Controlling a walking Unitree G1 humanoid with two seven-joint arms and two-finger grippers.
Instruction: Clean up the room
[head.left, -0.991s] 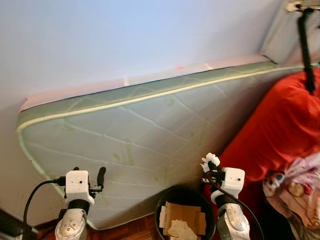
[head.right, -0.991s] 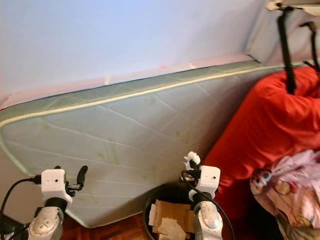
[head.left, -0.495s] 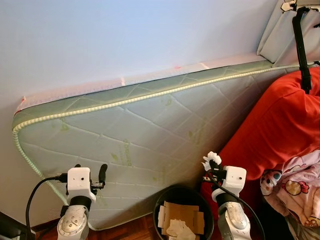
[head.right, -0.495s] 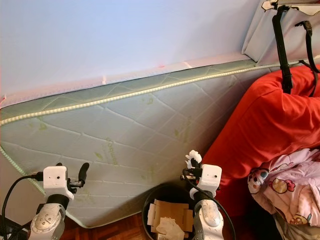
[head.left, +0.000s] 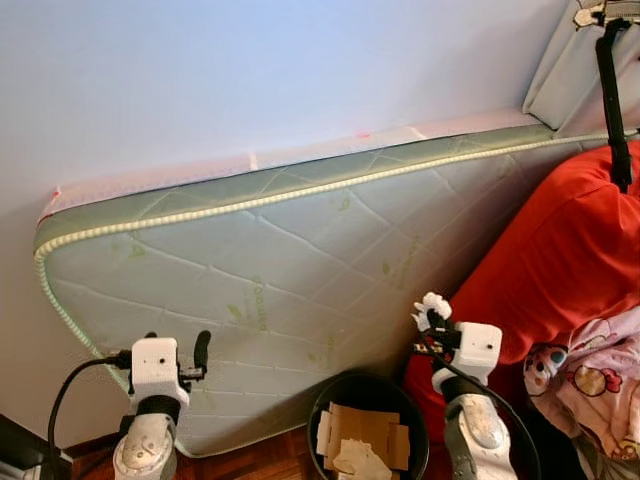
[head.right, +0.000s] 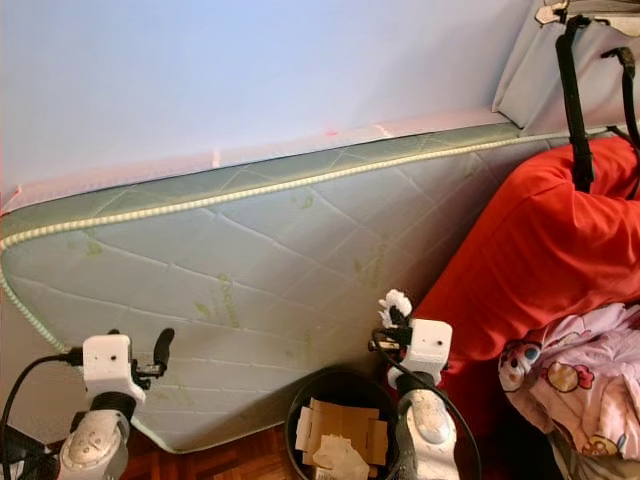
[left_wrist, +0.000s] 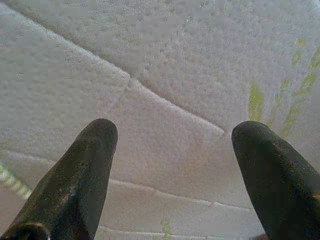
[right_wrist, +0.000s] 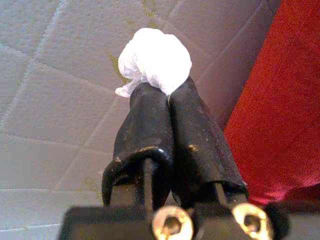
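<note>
Two grippers up, tissue in right

Left gripper is spread wide, holding nothing, facing the mattress. Bin with cardboard sits low between the arms. Right gripper pinches a white tissue wad just above the bin's right edge, beside the red beanbag.

The mattress across the middle of the head views is quilted matt cloth, pale grey-green with a ribbed cord piping; close up its weave looks fine and slightly nubbly. The white wad pinched between the right gripper fingers looks like soft crumpled tissue paper. Those fingers are glossy black plastic, scuffed. At lower centre, the black bin holds brown matt cardboard. The red cover at right is smooth matt cloth. The floor is glossy reddish wood.
</note>
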